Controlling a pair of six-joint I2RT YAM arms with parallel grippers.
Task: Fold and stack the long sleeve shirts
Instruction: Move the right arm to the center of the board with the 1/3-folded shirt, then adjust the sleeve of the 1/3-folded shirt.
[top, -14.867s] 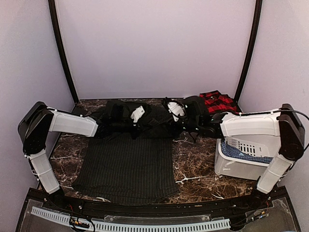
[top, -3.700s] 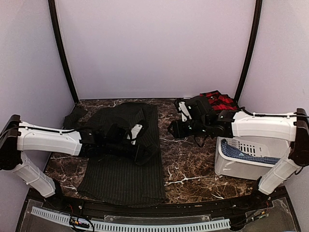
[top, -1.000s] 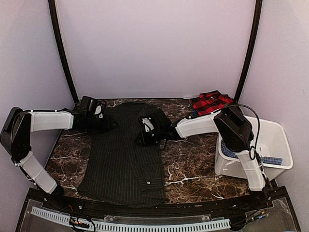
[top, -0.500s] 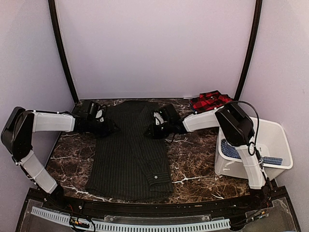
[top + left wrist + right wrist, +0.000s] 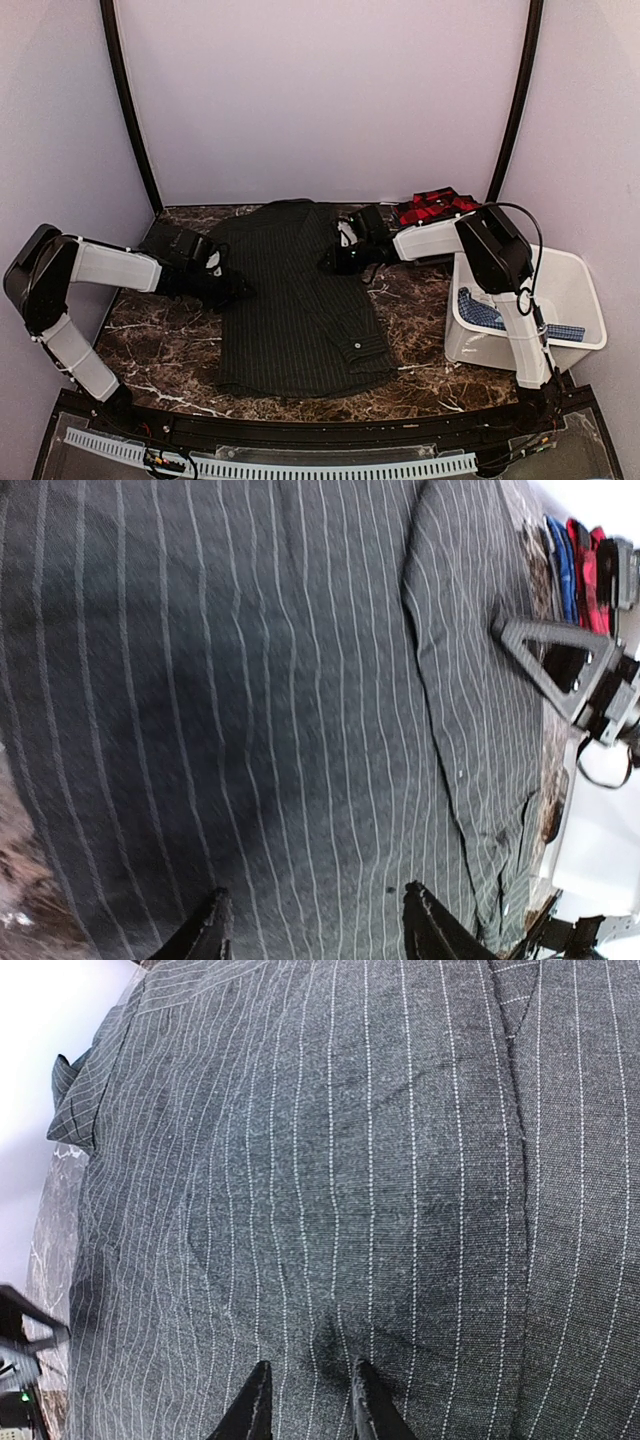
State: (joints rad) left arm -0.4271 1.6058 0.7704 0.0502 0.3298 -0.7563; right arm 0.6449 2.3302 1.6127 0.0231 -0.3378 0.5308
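**Pinstripe shirt half narrowed, left side next**

The pinstripe shirt (image 5: 290, 300) lies flat mid-table, collar at the far end and hem near. Only its right side looks turned in. One sleeve runs diagonally down the body, with the cuff (image 5: 360, 345) near the right hem corner. So the left side has still to be folded in; I judge this as squaring-up before that fold.

- **L gripper** (image 5: 228, 287): at the shirt's left edge, low on the cloth. Its fingers (image 5: 212, 932) stand wide apart w/ flat fabric between them, so nothing is gripped.
- **R gripper** (image 5: 335, 260): at the right edge, far half. The jaws are narrow and the cloth puckers between the tips in the wrist view, which reads as the shirt just let go.

**Next move, prob.:** fold the left side in; after that each side takes an end corner through all layers, then carries one end over the other. Both lifts need to be level, or the loose sleeve will slide out.

**Around:**
- The plaid shirt (image 5: 432, 206) lies folded on a stack at the far right, apart from the pinstripe one.
- The white bin (image 5: 575, 268) sits on the right w/ a blue cloth (image 5: 478, 310) inside.

**In the way:** the R forearm runs just beside the plaid shirt and could snag it. The bin limits R-side swing. The marble table (image 5: 420, 330) near the hem offers room.
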